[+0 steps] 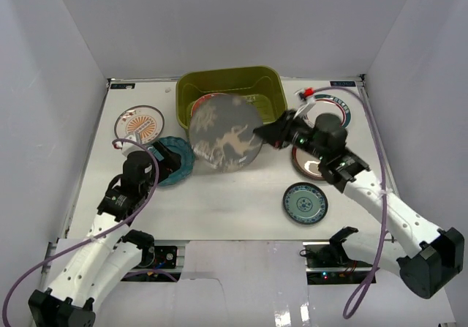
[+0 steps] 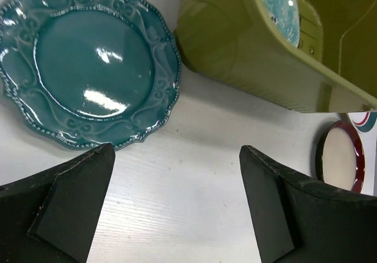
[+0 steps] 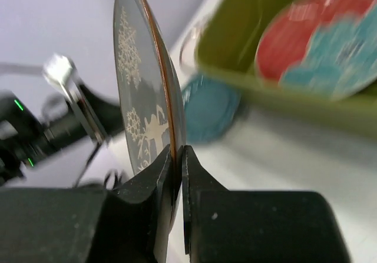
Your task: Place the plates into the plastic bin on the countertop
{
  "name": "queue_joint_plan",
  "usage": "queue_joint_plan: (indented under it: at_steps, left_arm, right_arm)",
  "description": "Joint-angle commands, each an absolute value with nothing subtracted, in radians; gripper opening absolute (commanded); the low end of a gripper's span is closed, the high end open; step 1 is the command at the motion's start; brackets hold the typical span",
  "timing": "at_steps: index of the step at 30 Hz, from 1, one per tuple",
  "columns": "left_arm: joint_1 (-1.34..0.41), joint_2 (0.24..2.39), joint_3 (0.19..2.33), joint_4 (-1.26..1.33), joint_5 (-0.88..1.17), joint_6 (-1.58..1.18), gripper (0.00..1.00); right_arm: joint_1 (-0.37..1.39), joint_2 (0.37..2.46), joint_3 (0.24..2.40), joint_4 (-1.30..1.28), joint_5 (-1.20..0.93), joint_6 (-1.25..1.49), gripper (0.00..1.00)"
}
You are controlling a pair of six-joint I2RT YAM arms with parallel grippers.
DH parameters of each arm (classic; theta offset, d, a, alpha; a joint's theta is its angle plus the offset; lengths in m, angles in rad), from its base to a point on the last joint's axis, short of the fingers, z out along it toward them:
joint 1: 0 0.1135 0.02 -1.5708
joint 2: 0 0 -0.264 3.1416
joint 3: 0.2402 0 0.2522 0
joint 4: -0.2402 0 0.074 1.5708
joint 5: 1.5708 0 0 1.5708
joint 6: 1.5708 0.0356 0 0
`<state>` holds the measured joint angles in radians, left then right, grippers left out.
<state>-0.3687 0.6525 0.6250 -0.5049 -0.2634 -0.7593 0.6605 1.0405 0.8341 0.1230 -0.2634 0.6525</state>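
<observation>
Nearest the arm bases, on the right side of the white counter (image 1: pixel 241 195), lies the small teal plate (image 1: pixel 305 203), flat and well apart from either arm. On the left, the left fingers (image 1: pixel 167 159) stand spread wide and hold nothing. The wrist view shows bare counter between them, with the teal scalloped plate (image 2: pixel 91 63) flat just beyond their tips and not touched.

Across on the right, the maroon-rimmed cream plate (image 1: pixel 306 164) sits partly hidden under the right arm.

In the middle, the right fingers (image 1: pixel 263 132) are clenched on the right edge of the grey plate with white deer (image 1: pixel 225 133) - the wrist view shows its thin rim pinched between the two black pads. This plate is up on edge rather than flat. It is held in front of the near wall of the plastic bin (image 1: pixel 227 73), and from above its top overlaps that wall. It is not inside the bin.

Further back, the orange sunburst plate (image 1: pixel 139 124) lies flat left of the bin and the red-teal ringed white plate (image 1: pixel 335 107) lies right of it - both outside it.

The olive-green bin stands at the far edge, against the back wall. The red-teal floral plate (image 3: pixel 324 45) is inside it.
</observation>
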Motion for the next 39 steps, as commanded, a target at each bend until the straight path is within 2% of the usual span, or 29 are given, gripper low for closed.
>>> queue_joint_plan:
  at_steps: [1,4,11,18,28,34,39]
  left_arm:
    - [-0.362,0.702,0.585,-0.46,-0.226,-0.839,0.98]
    - [-0.36,0.719,0.531,-0.445,-0.184,-0.914,0.98]
    - [-0.304,0.706,0.431,-0.466,-0.149,-1.012,0.98]
    - [-0.079,0.695,0.324,-0.44,-0.031,-1.029,0.98]
    - [0.037,0.73,0.275,-0.299,-0.06,-1.089,0.98]
    - [0.078,0.817,0.25,-0.177,-0.034,-1.109,0.98]
    - [0.136,0.919,0.19,-0.02,0.044,-1.131,0.98]
  right_arm:
    - [0.56,1.041,1.049,0.236,-0.313,0.595,0.08]
    - [0.479,1.24,1.228,0.238,-0.356,0.568,0.08]
    - [0.411,1.583,1.6,0.163,-0.377,0.545,0.08]
    - [0.377,1.859,1.828,0.074,-0.408,0.568,0.08]
    - [0.377,2.054,1.853,0.031,-0.434,0.618,0.08]
    - [0.377,2.077,1.799,0.031,-0.426,0.653,0.08]
    - [0.377,2.063,1.732,0.017,-0.393,0.653,0.15]
